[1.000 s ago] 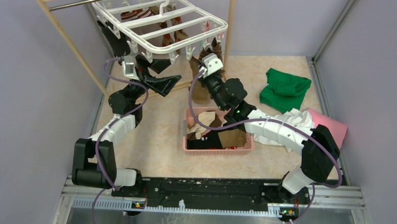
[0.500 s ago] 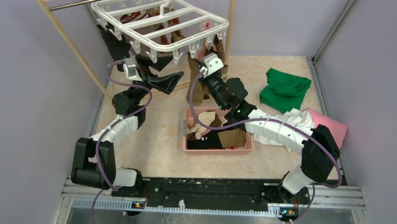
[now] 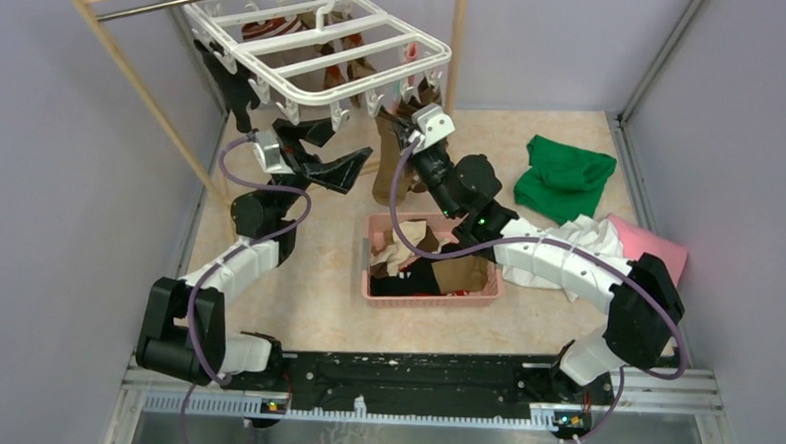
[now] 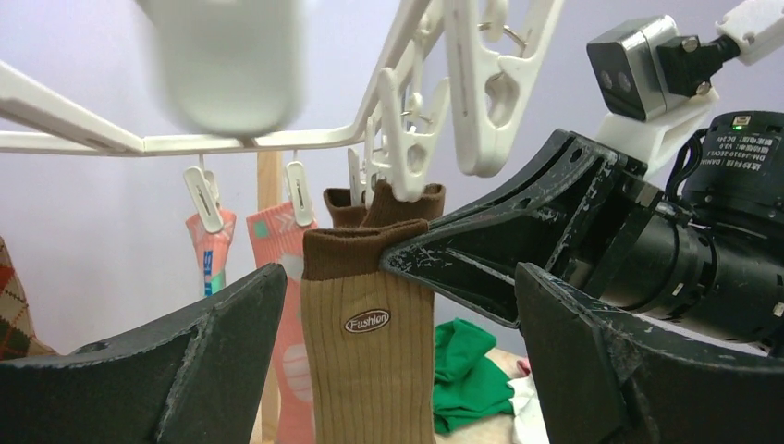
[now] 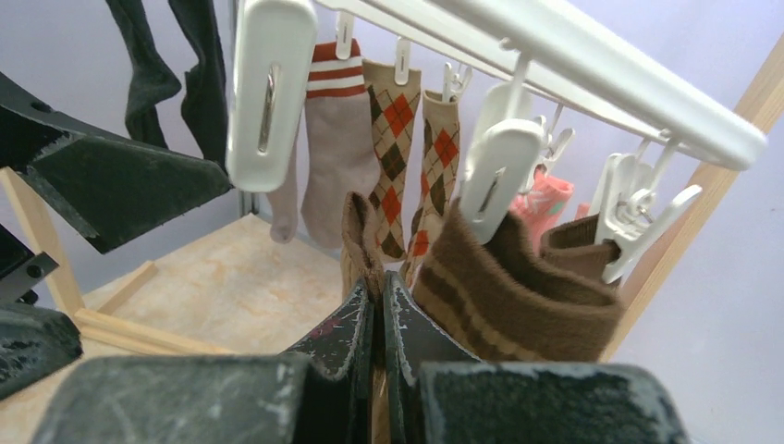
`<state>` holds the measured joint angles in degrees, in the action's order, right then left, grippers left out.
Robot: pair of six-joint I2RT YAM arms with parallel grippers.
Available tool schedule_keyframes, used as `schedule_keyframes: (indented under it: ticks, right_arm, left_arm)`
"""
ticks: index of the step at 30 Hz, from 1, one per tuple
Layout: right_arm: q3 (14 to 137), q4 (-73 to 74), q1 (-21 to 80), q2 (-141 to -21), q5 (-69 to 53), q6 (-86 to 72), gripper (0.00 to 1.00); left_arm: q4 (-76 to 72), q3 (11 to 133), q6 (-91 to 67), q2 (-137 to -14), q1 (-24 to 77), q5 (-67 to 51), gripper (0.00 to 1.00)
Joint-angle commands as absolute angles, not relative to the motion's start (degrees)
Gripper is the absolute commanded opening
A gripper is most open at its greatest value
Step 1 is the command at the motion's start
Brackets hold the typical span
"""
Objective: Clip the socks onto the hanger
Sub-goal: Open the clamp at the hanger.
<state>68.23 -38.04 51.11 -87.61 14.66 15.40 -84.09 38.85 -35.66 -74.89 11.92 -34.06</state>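
Observation:
The white hanger (image 3: 316, 49) hangs from the rod with several socks clipped under it: black, striped, argyle (image 5: 396, 120) and pink (image 4: 277, 277). My right gripper (image 3: 403, 122) is shut on the brown cuff of a tan ribbed sock (image 4: 374, 333), holding it upright just under a free white clip (image 4: 407, 148). In the right wrist view the cuff (image 5: 362, 231) sticks up from the right gripper (image 5: 377, 282), whose jaws are pressed together. My left gripper (image 3: 352, 143) is wide open just left of that sock. The tan sock hangs beyond the fingertips of the left gripper (image 4: 399, 277), touching neither finger.
A pink basket (image 3: 431, 299) with more socks sits on the floor below the right arm. Green (image 3: 563, 174), white (image 3: 589, 236) and pink (image 3: 658, 249) cloths lie at the right. The wooden rack's post (image 3: 140, 81) slants at the left, with walls close on both sides.
The left arm has shifted right, bringing its open gripper nearer the held sock. The right gripper has moved slightly right and up with the sock. The hanger has swung a little.

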Motion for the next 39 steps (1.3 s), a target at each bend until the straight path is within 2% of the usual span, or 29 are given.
schedule_keyframes:
  ticks: [1,12,27,39]
  right_arm:
    - [67.89,-39.83,50.7,-84.11,12.8,13.55,0.0]
    - [68.1,-40.14,50.61,-85.14,12.64,13.54,0.0]
    - [69.65,-39.77,49.85,-87.27,13.3,13.36,0.0]
    - [70.04,-39.71,49.47,-87.77,13.38,13.52,0.0]
  left_arm:
    - [-99.63,40.07,-28.93,-73.77,14.09,-30.49,0.98]
    - [-97.84,44.67,-25.48,-75.78,15.86,-26.13,0.98]
    - [-102.17,46.5,-27.0,-78.06,16.0,-22.41,0.9]
    - [-102.72,47.45,-27.35,-77.5,15.98,-22.58,0.9]
